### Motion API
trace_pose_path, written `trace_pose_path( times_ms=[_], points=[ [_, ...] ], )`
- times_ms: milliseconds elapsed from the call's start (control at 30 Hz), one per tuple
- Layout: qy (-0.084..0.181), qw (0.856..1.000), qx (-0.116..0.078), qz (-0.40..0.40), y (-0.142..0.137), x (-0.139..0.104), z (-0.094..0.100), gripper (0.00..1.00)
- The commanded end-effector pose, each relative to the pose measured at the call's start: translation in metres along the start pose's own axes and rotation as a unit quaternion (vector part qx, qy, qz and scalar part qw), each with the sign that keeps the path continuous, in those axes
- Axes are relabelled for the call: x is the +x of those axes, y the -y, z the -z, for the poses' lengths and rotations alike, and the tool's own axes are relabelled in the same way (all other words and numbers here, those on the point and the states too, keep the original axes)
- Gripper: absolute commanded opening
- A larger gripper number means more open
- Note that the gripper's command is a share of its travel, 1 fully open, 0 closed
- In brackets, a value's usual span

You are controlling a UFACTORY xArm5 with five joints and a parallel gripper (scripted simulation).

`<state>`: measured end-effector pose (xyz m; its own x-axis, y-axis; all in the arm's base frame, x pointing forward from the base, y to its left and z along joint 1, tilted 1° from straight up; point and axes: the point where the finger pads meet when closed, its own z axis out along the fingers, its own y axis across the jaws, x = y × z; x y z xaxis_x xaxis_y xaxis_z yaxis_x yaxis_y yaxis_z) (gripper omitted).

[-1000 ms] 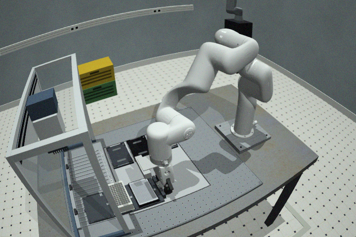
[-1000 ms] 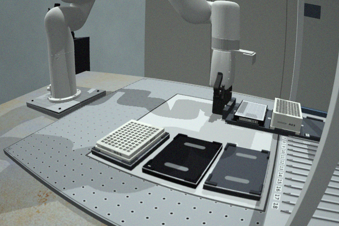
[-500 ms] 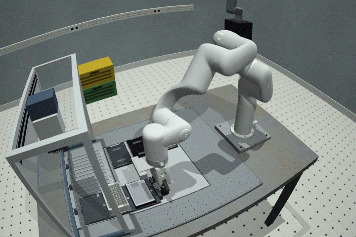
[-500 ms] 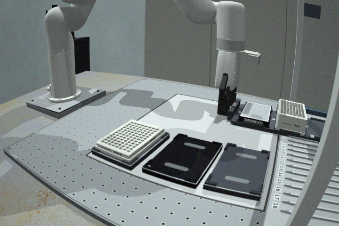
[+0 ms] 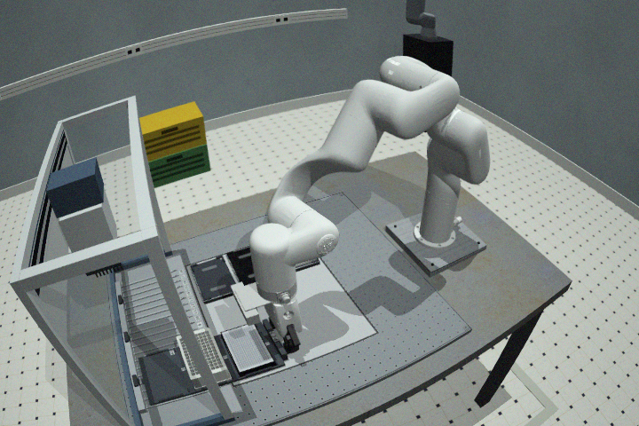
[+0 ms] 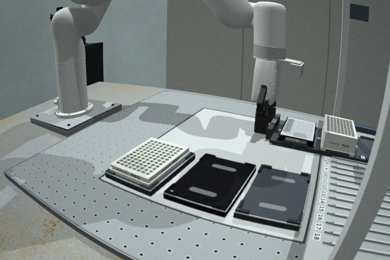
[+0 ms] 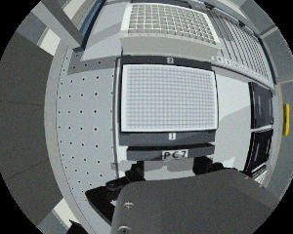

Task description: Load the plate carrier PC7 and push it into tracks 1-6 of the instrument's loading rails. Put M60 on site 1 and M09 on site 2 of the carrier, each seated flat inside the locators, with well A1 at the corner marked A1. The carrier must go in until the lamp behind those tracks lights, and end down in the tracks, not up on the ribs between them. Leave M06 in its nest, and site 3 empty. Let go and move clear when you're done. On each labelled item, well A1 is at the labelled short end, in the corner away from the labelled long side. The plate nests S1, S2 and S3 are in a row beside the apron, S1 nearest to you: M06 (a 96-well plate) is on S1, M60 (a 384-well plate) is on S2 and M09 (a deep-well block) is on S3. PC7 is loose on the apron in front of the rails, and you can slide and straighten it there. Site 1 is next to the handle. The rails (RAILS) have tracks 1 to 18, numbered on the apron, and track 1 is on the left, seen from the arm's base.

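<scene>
Carrier PC7 (image 5: 161,374) (image 6: 362,144) (image 7: 197,137) lies partly on the apron, its far end in the left tracks of the rails (image 5: 146,301) (image 6: 349,186); label 7 shows beside it. M60 (image 5: 248,347) (image 6: 299,130) (image 7: 168,97) lies on site 1 and looks flat. M09 (image 5: 214,351) (image 6: 339,130) (image 7: 171,24) stands on site 2. Site 3 is empty. My gripper (image 5: 280,341) (image 6: 264,122) (image 7: 169,164) is open, fingers down at the handle end, holding nothing. Fingertip contact is hard to tell. M06 (image 6: 151,159) sits on S1. No lit lamp can be made out.
Empty nests S2 (image 6: 214,180) and S3 (image 6: 275,190) (image 5: 212,279) stand beside the apron. A grey frame post (image 6: 367,135) rises at the rails, in front of part of them. A perforated plate (image 7: 85,117) lies left of the carrier.
</scene>
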<state>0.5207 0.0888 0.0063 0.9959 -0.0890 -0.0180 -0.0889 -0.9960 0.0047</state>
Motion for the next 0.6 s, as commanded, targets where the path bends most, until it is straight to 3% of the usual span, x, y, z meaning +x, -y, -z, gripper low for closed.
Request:
trace_pose_path(
  times_ms=[0,567],
  points=[
    [-0.001,1.000,0.007,0.000,0.0004,0.0024,0.0018,0.81],
    [-0.001,1.000,0.007,0.000,0.0004,0.0074,0.0018,0.81]
  ],
)
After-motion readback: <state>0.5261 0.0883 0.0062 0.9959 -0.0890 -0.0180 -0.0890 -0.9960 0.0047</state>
